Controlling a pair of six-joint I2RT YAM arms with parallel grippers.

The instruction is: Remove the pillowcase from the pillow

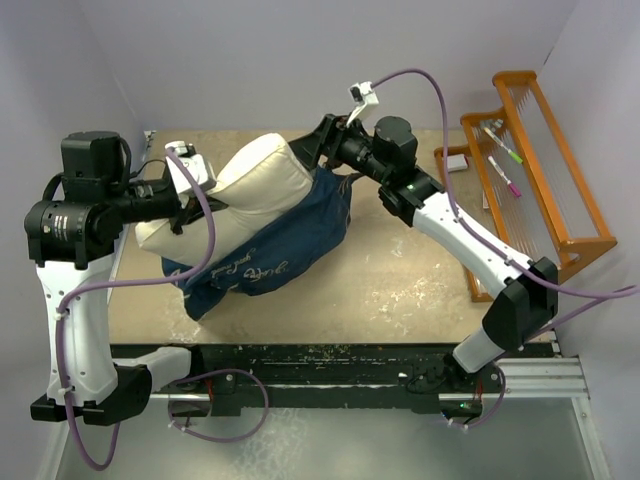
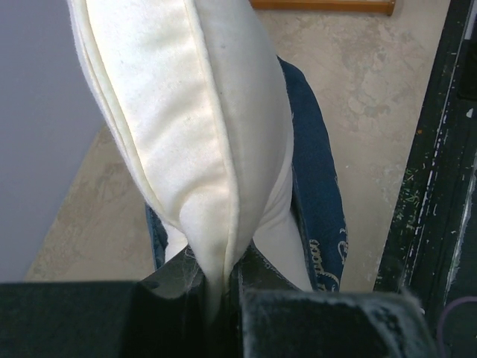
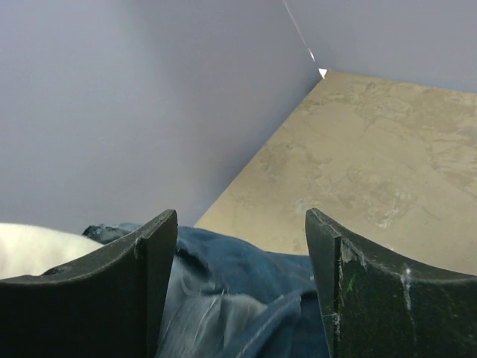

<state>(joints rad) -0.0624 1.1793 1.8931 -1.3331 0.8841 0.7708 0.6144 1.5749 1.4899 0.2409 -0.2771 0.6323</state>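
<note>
Above the beige table top, a little left of its middle, hangs the large dark navy-blue fabric pillowcase with white script writing on its near side. Out of its mouth comes the plump cream off-white rectangular pillow. About the upper half of the pillow is bare and points to the far side and to the left, and the lower part is inside the navy fabric. The bare part is raised above the table and tilted.

My left claw is at the middle of the far-left edge of the pillow. From the left wrist camera I see that it is clamped on the pillow. The seamed edge goes down between my two dark fingers and is pinched there, and the pillowcase wraps the pillow on the right side and below.

My right claw is at the far edge of the bundle, beside the far corner of the pillow. Its fingers stand well apart and navy fabric is between them. Just below them is wrinkled navy fabric, and a small piece of the pillow shows at the left.

At the right edge of the table stands an orange wooden rack with some pens in it, well apart from both claws. A pale wall closes the far side of the table.
</note>
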